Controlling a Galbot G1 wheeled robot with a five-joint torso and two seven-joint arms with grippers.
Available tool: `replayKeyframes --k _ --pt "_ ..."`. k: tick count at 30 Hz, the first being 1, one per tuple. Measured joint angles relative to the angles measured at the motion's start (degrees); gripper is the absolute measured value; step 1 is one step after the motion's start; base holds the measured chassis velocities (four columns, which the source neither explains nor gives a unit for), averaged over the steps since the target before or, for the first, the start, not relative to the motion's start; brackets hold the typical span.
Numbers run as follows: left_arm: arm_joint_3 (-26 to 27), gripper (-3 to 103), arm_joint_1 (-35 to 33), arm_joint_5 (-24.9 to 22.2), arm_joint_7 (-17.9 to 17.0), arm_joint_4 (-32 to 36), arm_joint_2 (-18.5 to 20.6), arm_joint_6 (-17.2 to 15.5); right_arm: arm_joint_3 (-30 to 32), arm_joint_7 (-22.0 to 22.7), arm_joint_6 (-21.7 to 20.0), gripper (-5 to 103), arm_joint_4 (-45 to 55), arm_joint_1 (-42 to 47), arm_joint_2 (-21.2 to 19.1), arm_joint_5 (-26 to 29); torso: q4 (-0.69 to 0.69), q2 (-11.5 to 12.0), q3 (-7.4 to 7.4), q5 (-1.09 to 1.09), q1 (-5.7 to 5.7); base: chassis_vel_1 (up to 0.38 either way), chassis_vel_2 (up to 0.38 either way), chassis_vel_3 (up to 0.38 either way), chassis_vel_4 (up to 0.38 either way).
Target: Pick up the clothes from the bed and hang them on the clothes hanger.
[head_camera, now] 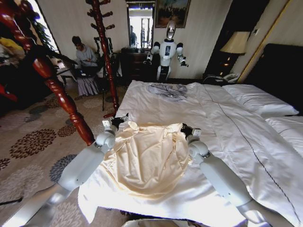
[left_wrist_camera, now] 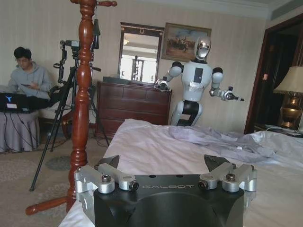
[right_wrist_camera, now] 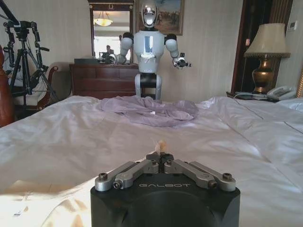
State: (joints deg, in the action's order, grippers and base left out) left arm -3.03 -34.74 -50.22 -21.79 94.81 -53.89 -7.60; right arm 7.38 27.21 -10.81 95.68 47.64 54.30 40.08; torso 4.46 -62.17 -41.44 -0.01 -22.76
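Observation:
The clothes [head_camera: 142,158], a pale cream-yellow T-shirt, lie crumpled on the near part of the bed [head_camera: 227,123]. My left gripper [head_camera: 118,122] rests at the shirt's upper left corner; in the left wrist view this gripper [left_wrist_camera: 161,163] is open, with only bare duvet between its fingers. My right gripper [head_camera: 186,130] sits at the shirt's upper right edge. In the right wrist view it [right_wrist_camera: 160,153] is shut, with a small tuft of cream fabric poking out at the tips and more of the shirt [right_wrist_camera: 47,208] beside the wrist. The clothes hanger is the reddish-brown coat stand left of the bed.
A grey garment [head_camera: 168,90] lies crumpled at the bed's far end. A reddish-brown coat stand [head_camera: 106,56] rises off the bed's left side, and a second turned post [head_camera: 57,90] leans nearer. Beyond the bed stand another robot [head_camera: 166,52], a dresser and a tripod. White pillows [head_camera: 258,97] lie at right.

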Motion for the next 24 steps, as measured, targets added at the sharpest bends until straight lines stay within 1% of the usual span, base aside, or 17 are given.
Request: replayKeyframes --k 3,4,6,7,8,9,11,12,15,16,19,20,22,24 --pt "1.37 100 -2.19 -0.06 -0.95 4.32 2.07 -0.69 1.02 -0.42 0.45 1 1.95 2.55 -0.15 -2.27 0.02 0.0 0.0 0.0 0.0 0.0 0.0 0.0 0.0" --pt "1.37 100 -2.19 -0.06 -0.95 4.32 2.07 -0.69 1.02 -0.42 0.45 1 1.95 2.55 -0.15 -2.27 0.02 0.0 0.0 0.0 0.0 0.0 0.0 0.0 0.0" --pt "2.69 100 -3.96 0.07 -1.44 8.11 3.82 -1.33 1.19 -1.13 0.96 1 2.53 3.93 -0.01 -4.74 0.0 0.0 0.0 0.0 0.0 0.0 0.0 0.0 0.0" --pt "2.69 100 -3.96 0.07 -1.44 8.11 3.82 -1.33 1.19 -1.13 0.96 1 2.53 3.93 -0.01 -4.74 0.0 0.0 0.0 0.0 0.0 0.0 0.0 0.0 0.0" --pt "4.15 100 -5.57 0.61 -1.49 10.76 5.33 -1.63 1.22 -1.47 1.17 1 2.85 4.68 0.23 -6.09 0.02 0.0 0.0 0.0 0.01 0.0 0.0 0.0 0.0" --pt "5.04 100 -6.52 0.89 -1.5 12.03 6.03 -1.77 1.23 -1.51 1.19 1 3.05 4.94 0.38 -6.4 0.02 0.0 0.01 0.02 0.0 0.0 0.0 0.0 0.0" --pt "6.89 100 -8.98 1.33 -1.54 15.58 8.75 -2.13 1.25 -1.55 1.19 1 3.8 5.51 0.57 -6.84 -0.02 0.0 0.0 0.0 0.0 0.0 0.0 0.0 0.0" --pt "6.89 100 -8.98 1.33 -1.54 15.58 8.75 -2.13 1.25 -1.55 1.19 1 3.8 5.51 0.57 -6.84 -0.02 0.0 0.0 0.0 0.0 0.0 0.0 0.0 0.0" --pt "8.53 100 -11.04 3.11 -1.6 19.51 12.28 -2.91 1.38 -1.55 1.19 1 4.41 6.2 0.33 -7.29 -0.01 0.0 0.0 0.0 0.0 0.0 0.0 0.0 0.0" --pt "8.53 100 -11.04 3.11 -1.6 19.51 12.28 -2.91 1.38 -1.55 1.19 1 4.41 6.2 0.33 -7.29 -0.01 0.0 0.0 0.0 0.0 0.0 0.0 0.0 0.0" --pt "9.62 100 -11.14 3.4 -2.25 21.54 13.86 -3.39 1.65 -1.54 1.18 1 5.16 7.14 0.15 -7.62 0.01 0.0 0.0 0.01 0.0 0.0 0.0 0.0 0.0" --pt "10.12 100 -10.45 3.16 -2.57 22.4 14.84 -3.66 1.97 -1.5 1.13 1 5.7 7.61 0.12 -7.69 0.02 0.0 0.0 0.0 0.0 0.0 0.0 0.0 0.0" --pt "10.34 100 -9.95 2.91 -2.75 22.69 15.34 -3.84 2.17 -1.47 1.07 1 5.95 7.8 0.12 -7.71 0.01 0.0 0.0 0.01 0.0 0.0 0.0 0.0 0.0" --pt "10.82 100 -8.06 1.73 -3.35 23.09 16.68 -4.3 2.86 -1.25 0.57 1 6.85 8.35 -0.03 -7.65 0.01 -0.01 0.0 0.01 0.0 0.0 0.0 0.0 0.0"
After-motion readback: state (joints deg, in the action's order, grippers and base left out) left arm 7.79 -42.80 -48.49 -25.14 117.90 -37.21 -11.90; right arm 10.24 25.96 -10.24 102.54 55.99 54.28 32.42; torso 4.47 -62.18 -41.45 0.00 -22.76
